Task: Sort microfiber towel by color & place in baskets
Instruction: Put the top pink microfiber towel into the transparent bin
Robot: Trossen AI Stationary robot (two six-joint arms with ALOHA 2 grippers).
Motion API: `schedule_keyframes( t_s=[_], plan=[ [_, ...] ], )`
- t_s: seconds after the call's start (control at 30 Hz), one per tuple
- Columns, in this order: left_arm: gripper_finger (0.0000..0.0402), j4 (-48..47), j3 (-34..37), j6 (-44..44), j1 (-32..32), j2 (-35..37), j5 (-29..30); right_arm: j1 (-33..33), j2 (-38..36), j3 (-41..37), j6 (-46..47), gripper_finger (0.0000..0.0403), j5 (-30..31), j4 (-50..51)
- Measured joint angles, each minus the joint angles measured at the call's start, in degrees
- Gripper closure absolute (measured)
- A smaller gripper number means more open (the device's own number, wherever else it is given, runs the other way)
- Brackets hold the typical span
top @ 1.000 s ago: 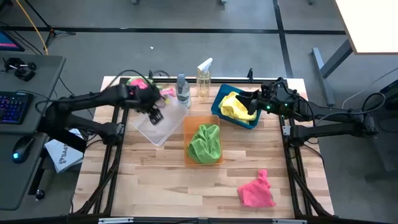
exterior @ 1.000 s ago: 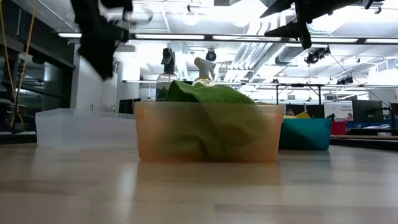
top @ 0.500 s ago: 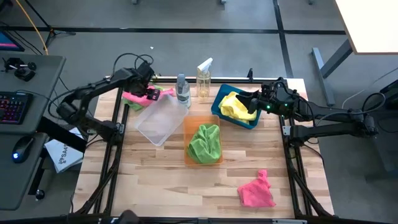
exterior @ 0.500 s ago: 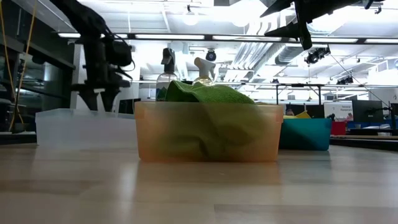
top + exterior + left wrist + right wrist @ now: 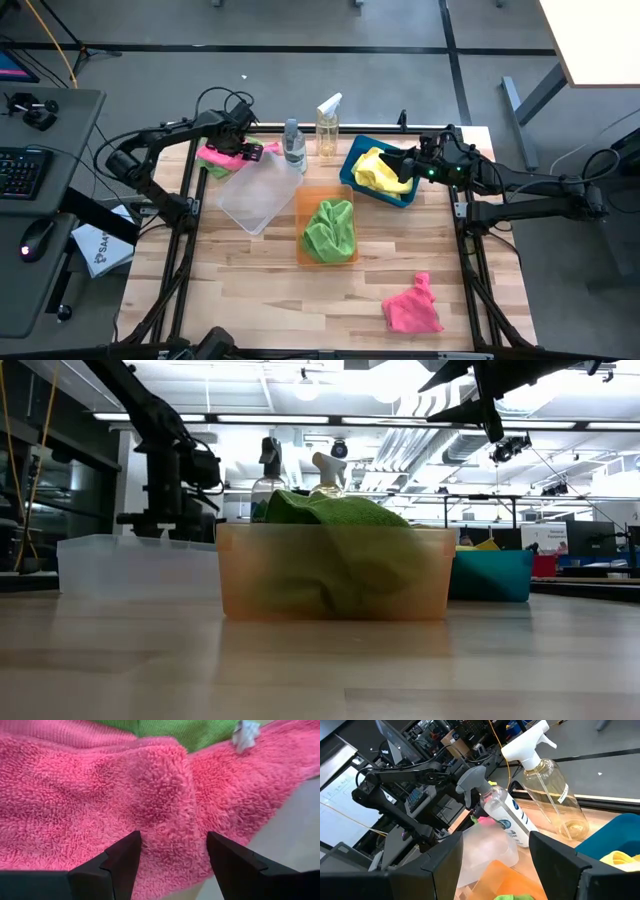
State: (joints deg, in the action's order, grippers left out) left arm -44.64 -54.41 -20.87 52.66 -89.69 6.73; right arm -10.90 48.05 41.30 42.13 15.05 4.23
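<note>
Microfiber towels sit sorted in part: a lime green towel [image 5: 329,229] fills the orange basket [image 5: 303,203] at mid-table, a yellow towel [image 5: 378,169] lies in the blue basket [image 5: 352,163] toward the right rear, and the clear basket [image 5: 251,194] on the left looks bare from above. One pink towel [image 5: 411,307] lies loose on the wooden table [image 5: 250,290] near the front right corner, well apart from the baskets. Another pink towel [image 5: 216,157] lies bunched at the far left corner, just beside the clear basket's rear edge, with a strip of green cloth [image 5: 200,731] showing past it in the left wrist view (whether that strip is a separate towel I cannot tell). The left gripper [image 5: 243,150] is down at this pink towel, its fingers [image 5: 117,862] spread fairly wide with the fuzzy pile between them and nothing yet pinched. The right gripper [image 5: 408,162] hovers over the blue basket above the yellow towel, its fingers [image 5: 445,860] parted and empty. Two spray bottles, one grey-topped [image 5: 293,145] and one white-topped [image 5: 327,122], stand at the rear between the clear and blue baskets.
</note>
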Motion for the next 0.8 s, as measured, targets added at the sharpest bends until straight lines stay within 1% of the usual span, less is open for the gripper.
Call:
schedule_keyframes(
  t_s=[0.07,0.13,0.2,0.27,0.3,0.43,0.63,0.73,0.8],
  plan=[
    [0.02,0.2,0.0,0.9,0.0,-0.3,0.2,0.0,0.0,0.0,0.0,0.0178,0.0,0.0],
    [0.0231,0.8,0.0,2.2,0.0,-0.1,0.8,0.0,0.0,0.0,-0.1,0.0178,0.0,0.0],
    [0.0285,0.6,0.0,3.0,-0.1,0.8,1.3,0.0,0.0,0.0,-0.1,0.0178,0.0,0.0],
    [0.0358,0.8,0.0,3.9,-0.1,2.5,1.3,0.0,0.0,0.0,-0.2,0.0178,0.0,0.1],
    [0.0379,0.8,0.0,4.4,0.0,3.6,1.4,0.0,0.0,0.0,-0.5,0.0178,0.0,0.3],
    [0.0396,0.2,-1.8,5.1,0.6,9.8,1.5,0.0,0.0,0.0,-1.0,0.0178,0.0,0.7],
    [0.04,-1.1,-10.2,6.0,0.2,21.1,1.1,0.0,0.0,0.0,-1.2,0.0178,0.0,0.7],
    [0.0401,-1.0,-15.0,5.9,-1.8,26.1,-1.1,0.0,0.0,0.0,-1.2,0.0178,0.0,0.7],
    [0.0401,-1.1,-17.4,5.1,-4.3,29.0,-2.1,0.0,0.0,0.0,-1.2,0.0178,0.0,0.7]
  ],
)
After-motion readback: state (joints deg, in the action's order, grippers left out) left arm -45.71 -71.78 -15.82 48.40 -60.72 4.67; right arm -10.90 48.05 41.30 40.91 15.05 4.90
